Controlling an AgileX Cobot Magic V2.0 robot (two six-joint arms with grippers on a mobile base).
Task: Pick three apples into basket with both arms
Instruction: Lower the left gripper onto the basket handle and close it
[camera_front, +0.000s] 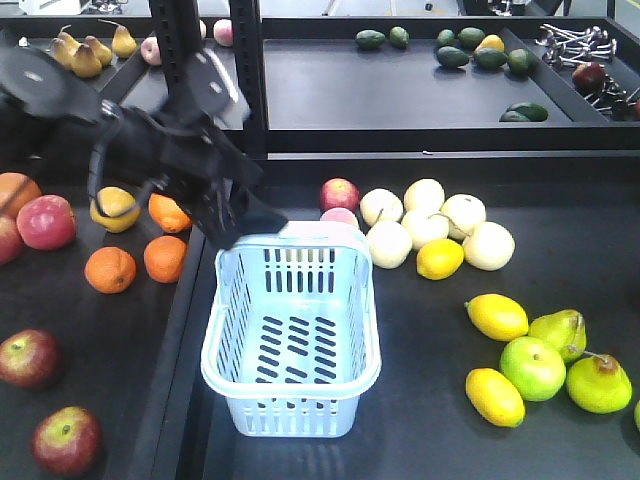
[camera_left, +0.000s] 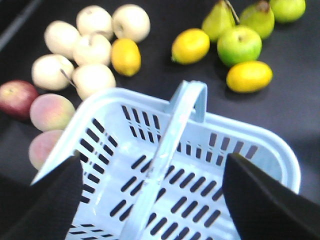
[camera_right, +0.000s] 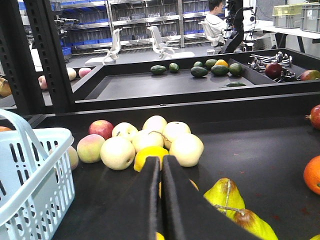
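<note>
**Q:** How did the jaws stand?
**A:** Left gripper (camera_left: 152, 160): jaws spread wide, empty, poised above the basket (camera_front: 290, 412). Right gripper (camera_right: 161, 160): jaws pressed together, holding nothing.
**Q:** Which step was in hand?
**A:** Judged the outset. The basket lay bare, and the apples (camera_front: 28, 357) sat well apart on the side tray (camera_front: 120, 385). The next move called for a reach there, jaws open around one apple.

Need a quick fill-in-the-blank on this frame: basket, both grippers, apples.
1. The basket is ____ inside.
2. The left gripper hovers over the basket with its jaws ____.
3. The right gripper is ____.
4. In the front view, two dark red apples lie to the basket's ____.
Missing words: empty; open; shut; left.
</note>
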